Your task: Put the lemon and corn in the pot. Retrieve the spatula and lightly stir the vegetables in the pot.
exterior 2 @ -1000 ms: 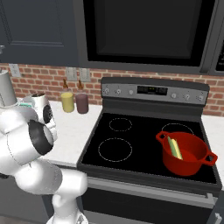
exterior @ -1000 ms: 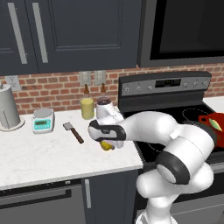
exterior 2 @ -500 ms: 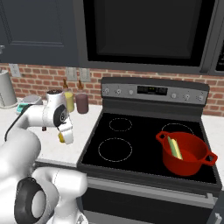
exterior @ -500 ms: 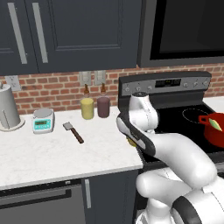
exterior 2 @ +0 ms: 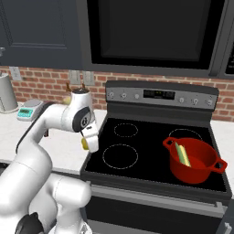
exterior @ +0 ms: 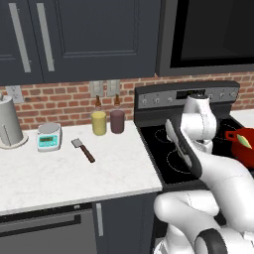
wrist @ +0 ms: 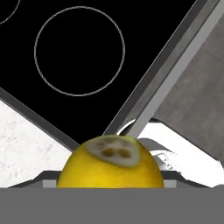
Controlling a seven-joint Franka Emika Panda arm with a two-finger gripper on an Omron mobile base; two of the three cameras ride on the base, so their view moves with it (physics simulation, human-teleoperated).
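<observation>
While tool [exterior 2: 87, 144] grips one lemon [wrist: 109, 164], one corn [exterior 2: 183, 154] inside one pot [exterior 2: 195, 161]; one spatula [exterior: 83, 150] on counter [exterior: 59, 173]

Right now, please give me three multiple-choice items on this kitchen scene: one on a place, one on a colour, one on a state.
1. Where is the corn?
A. On the counter
B. Inside the pot
C. On a front burner

2. What colour is the pot?
A. Red
B. Blue
C. Silver

3. What is the gripper doing?
A. Open over the pot
B. Shut on the spatula
C. Shut on the lemon

Answers:
1. B: the cob leans inside the pot on the stove.
2. A: its body and handles are bright red.
3. C: the lemon sits between the fingers in the hand view, while the spatula lies on the counter.
</observation>
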